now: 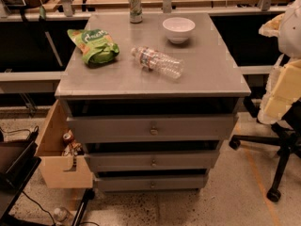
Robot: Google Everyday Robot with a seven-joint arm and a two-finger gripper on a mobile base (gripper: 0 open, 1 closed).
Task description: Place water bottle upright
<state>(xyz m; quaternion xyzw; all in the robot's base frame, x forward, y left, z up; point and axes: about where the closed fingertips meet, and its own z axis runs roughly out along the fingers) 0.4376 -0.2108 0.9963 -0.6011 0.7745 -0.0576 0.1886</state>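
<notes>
The water bottle lies on its side near the middle of the grey cabinet top, cap toward 10 o'clock. A green chip bag sits at its 9 o'clock, a white bowl at 1 o'clock and a soda can at 11. The gripper's pale fingers show at 3 o'clock. The gripper is in view, open and empty. The round, thin-walled bottle could roll away from an off-centre pinch, or topple if released tilted.
</notes>
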